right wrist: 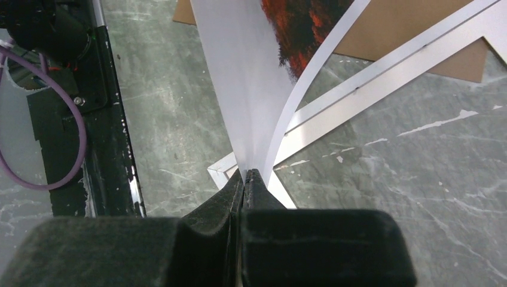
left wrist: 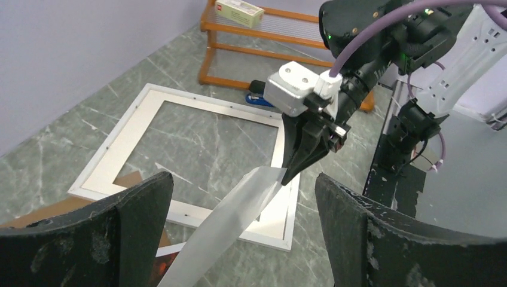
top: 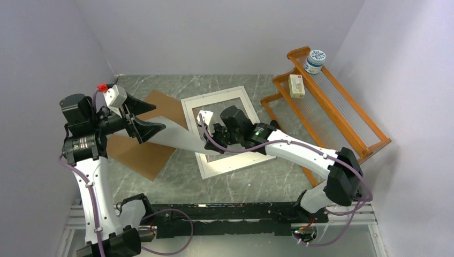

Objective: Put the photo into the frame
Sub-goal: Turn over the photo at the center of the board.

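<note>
Photo (right wrist: 239, 84), printed side mostly hidden

An edge of the photo (right wrist: 239, 78) vanishes between the pressed fingers of the right tool (right wrist: 246, 174); its far end is cut off ahead. Under that tool, the middle of the frame (top: 214, 95) is open. The 2 fingers of the left tool (left wrist: 240, 185) run off-picture behind their tips.

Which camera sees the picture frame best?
The left wrist view: the frame lies almost whole, all four sides showing. From the top, the right arm covers much of it. The right wrist view catches only one corner and rim strip.
</note>
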`<state>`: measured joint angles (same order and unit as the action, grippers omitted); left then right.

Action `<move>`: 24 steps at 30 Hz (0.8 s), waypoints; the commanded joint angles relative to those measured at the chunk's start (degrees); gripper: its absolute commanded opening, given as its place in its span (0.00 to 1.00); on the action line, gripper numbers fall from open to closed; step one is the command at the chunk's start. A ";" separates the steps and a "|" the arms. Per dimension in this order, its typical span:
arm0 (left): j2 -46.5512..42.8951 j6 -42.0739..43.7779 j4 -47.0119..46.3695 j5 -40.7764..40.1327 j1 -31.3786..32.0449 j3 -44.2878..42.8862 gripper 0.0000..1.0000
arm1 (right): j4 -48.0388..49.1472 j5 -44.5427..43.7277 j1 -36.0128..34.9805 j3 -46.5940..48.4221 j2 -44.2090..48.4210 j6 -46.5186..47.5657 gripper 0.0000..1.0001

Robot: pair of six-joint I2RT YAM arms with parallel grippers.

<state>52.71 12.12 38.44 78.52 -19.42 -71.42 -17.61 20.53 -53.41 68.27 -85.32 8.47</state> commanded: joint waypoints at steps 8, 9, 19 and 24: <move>2.54 11.96 1.56 10.50 -0.09 6.15 0.92 | 0.15 -1.33 -0.18 -0.20 5.21 1.11 0.00; 2.89 12.53 1.86 10.88 -0.09 5.97 0.91 | 0.03 -1.31 -0.13 -0.12 5.37 1.18 0.00; 4.30 11.03 2.58 7.84 1.27 6.09 0.84 | -1.31 1.13 -0.17 0.96 6.49 3.10 0.00; 4.42 10.88 3.00 5.25 2.12 6.05 0.94 | -4.20 2.63 -0.17 2.27 7.04 4.81 0.00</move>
<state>57.45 21.76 41.21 84.07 -17.87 -64.99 -21.19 20.64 -53.45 67.77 -80.64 11.09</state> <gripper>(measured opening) 0.926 0.010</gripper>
